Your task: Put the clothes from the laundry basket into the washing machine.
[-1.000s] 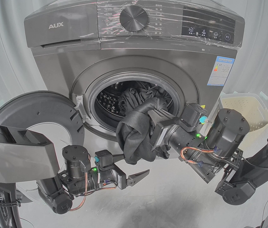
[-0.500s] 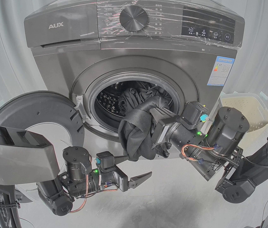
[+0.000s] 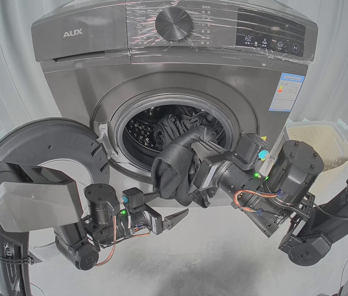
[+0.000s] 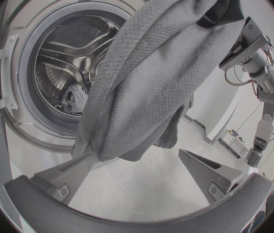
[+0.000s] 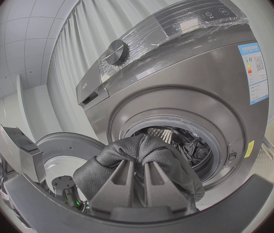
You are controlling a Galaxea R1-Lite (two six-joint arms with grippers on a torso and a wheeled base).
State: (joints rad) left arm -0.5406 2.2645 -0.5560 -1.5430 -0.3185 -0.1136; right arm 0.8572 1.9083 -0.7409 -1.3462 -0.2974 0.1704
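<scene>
One black garment [image 3: 174, 165] hangs at the mouth of the washing machine [image 3: 83, 87], its top bunched in the right gripper [image 3: 197, 144], which is clenched on the fabric. Left gripper [image 3: 173, 203] sits below it, spread wide, one finger touching the hem. More dark clothes [image 3: 169, 122] lie in the drum. Laundry basket [image 3: 326, 144] stands beside the machine's right.

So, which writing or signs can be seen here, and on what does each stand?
Drawer front: a brand logo, short, in pale capitals.
Around the dial: print too small to read.
Panel: round icons; captions too small to read.
Blue label: coloured bars and a code square; text too small to read.
Yellow sticker: blurred.
</scene>
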